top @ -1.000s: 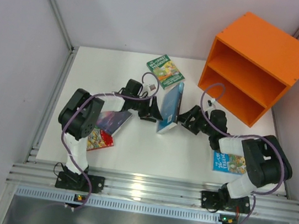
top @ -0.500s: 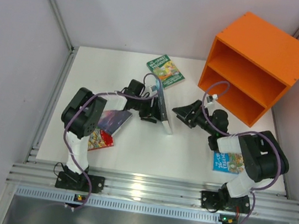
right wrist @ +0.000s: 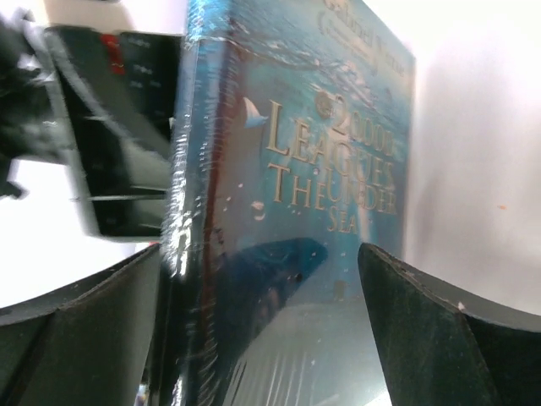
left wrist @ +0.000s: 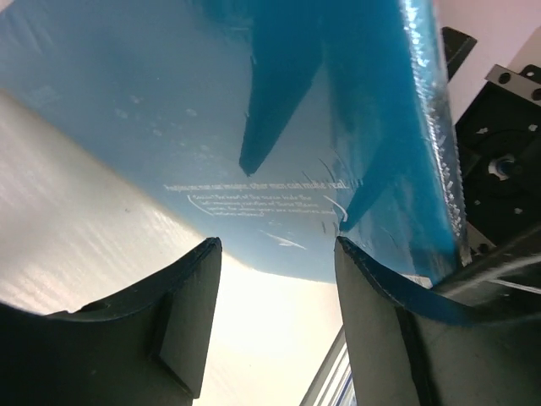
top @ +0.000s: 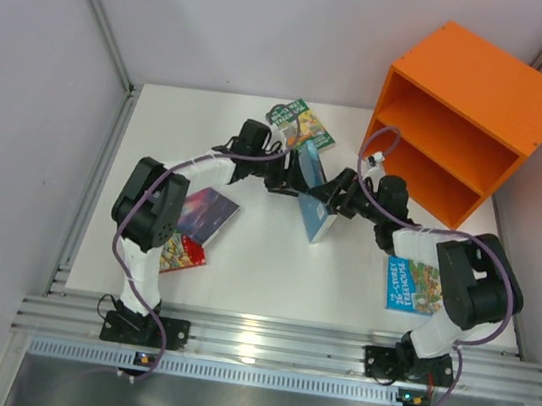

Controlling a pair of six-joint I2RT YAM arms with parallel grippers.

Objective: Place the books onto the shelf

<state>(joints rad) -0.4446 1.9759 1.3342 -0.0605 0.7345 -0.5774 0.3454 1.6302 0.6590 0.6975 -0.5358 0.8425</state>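
Note:
A bright blue book (top: 316,213) stands on edge mid-table between both grippers. My left gripper (top: 289,173) is at its left side. In the left wrist view the book's back cover (left wrist: 254,110) fills the upper part of the frame. The left gripper (left wrist: 277,249) is open, with bare table in the gap, and the book's lower edge leans on its right finger (left wrist: 397,338). My right gripper (top: 333,196) stands open and wide, and the book's front cover (right wrist: 321,186) sits between its fingers. The orange shelf (top: 489,87) stands at the back right with both compartments bare.
A green book (top: 300,126) lies flat at the back, just behind the left gripper. Purple (top: 206,216) and red (top: 181,253) books lie by the left arm. A pale blue book (top: 413,286) lies near the right arm's base. Grey walls close in both sides.
The left gripper has swung toward the back. The right gripper has opened wider and closed in around the book's front.

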